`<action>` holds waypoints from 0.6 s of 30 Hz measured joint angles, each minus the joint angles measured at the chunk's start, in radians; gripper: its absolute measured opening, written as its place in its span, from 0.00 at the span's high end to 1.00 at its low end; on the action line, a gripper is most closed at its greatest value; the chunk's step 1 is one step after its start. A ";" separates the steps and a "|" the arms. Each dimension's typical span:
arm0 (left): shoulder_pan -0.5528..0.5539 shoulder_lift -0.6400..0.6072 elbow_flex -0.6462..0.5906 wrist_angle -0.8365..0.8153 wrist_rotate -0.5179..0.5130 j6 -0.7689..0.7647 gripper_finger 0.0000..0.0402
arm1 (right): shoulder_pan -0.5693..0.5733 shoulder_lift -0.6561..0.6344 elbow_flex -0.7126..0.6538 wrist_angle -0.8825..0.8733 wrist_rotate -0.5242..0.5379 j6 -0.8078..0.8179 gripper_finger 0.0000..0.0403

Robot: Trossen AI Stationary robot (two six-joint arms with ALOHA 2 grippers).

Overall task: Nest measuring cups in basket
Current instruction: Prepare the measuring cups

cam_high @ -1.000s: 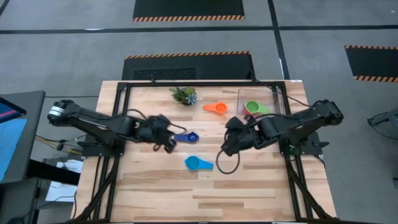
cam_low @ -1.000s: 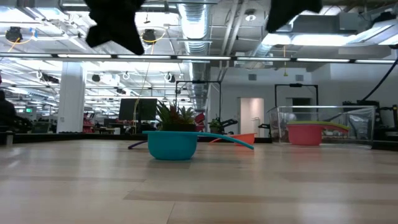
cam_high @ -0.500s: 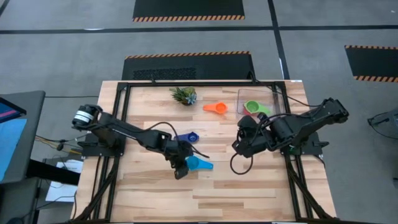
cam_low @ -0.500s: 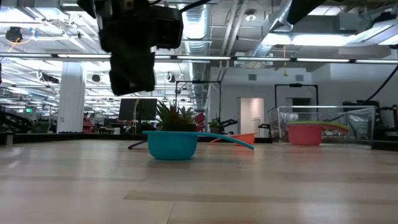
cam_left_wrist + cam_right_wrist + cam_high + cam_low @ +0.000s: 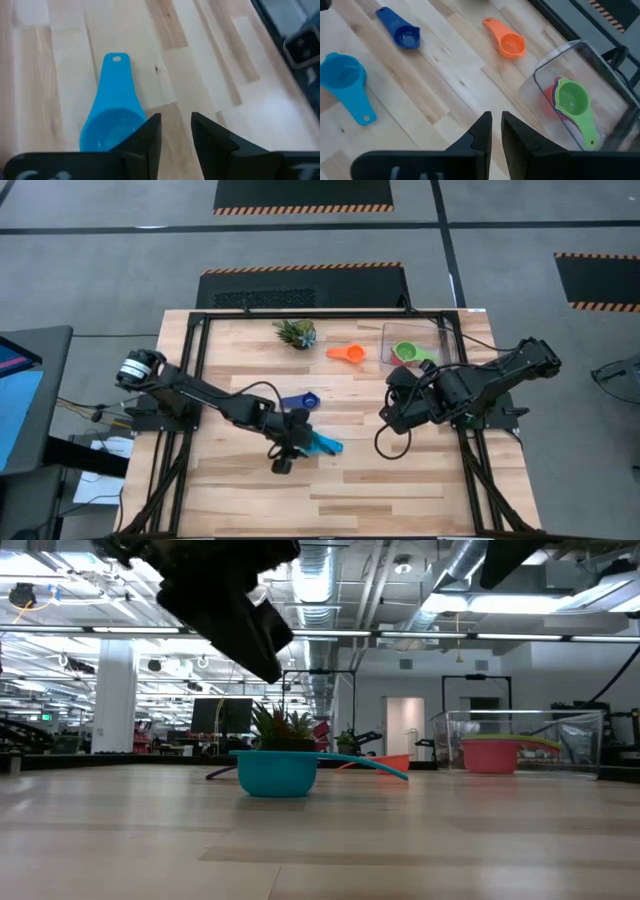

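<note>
A light-blue measuring cup [image 5: 322,444] rests on its base mid-table, handle [image 5: 114,67] lying free. My left gripper [image 5: 176,125] hovers open just above it, one finger beside the bowl's rim, touching nothing; the low view shows my left gripper [image 5: 262,650] clear of the cup [image 5: 278,773]. A dark blue cup [image 5: 302,400] and an orange cup [image 5: 347,353] lie farther back. The clear basket [image 5: 436,340] at the far right holds nested cups, a green one [image 5: 572,102] on top. My right gripper [image 5: 497,122] hangs high, fingers narrowly open, with nothing between them.
A small spiky potted plant [image 5: 296,332] stands at the far edge, left of the orange cup. A black cable loop [image 5: 390,445] hangs below the right arm. Dark frame rails run along the table's left and right sides. Bare wood lies toward the near edge.
My left gripper has swung from beside the dark blue cup toward the near right, sunk lower and rolled about its own line, ending over the light-blue cup. My right gripper has drawn back a little toward the table's right edge. No cup has moved.
</note>
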 joint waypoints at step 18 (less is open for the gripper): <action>-0.002 0.075 -0.001 0.002 -0.013 0.098 0.76 | 0.000 -0.002 0.000 -0.011 -0.001 0.004 0.84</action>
